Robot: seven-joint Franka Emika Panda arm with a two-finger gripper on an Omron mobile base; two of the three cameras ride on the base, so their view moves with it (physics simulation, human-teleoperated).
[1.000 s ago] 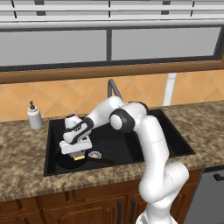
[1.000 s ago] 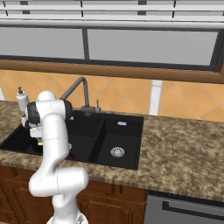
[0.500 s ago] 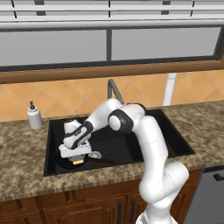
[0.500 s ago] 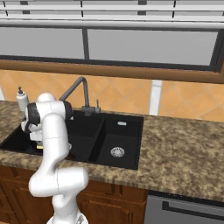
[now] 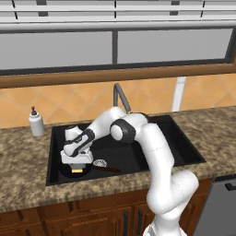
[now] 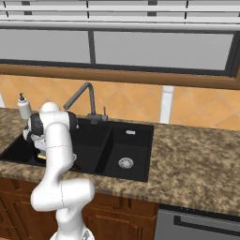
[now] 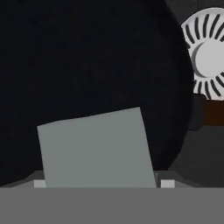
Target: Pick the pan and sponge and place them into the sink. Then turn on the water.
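Observation:
My gripper reaches low into the larger basin of the black sink, shut on the sponge, whose yellow side shows under the hand. In the hand view the sponge's grey-blue face spans the gap between the fingers, just above the round black pan. The pan lies on the basin floor, and its thin brown handle points right, past the silver drain. No water comes from the grey faucet.
A white soap dispenser stands on the granite counter left of the sink. The smaller basin with its own drain lies to the right. The faucet arches over the larger basin behind my arm.
My hand has come down and a little to the left with the sponge, from above the basin to just over the pan. Pan and base have stayed put.

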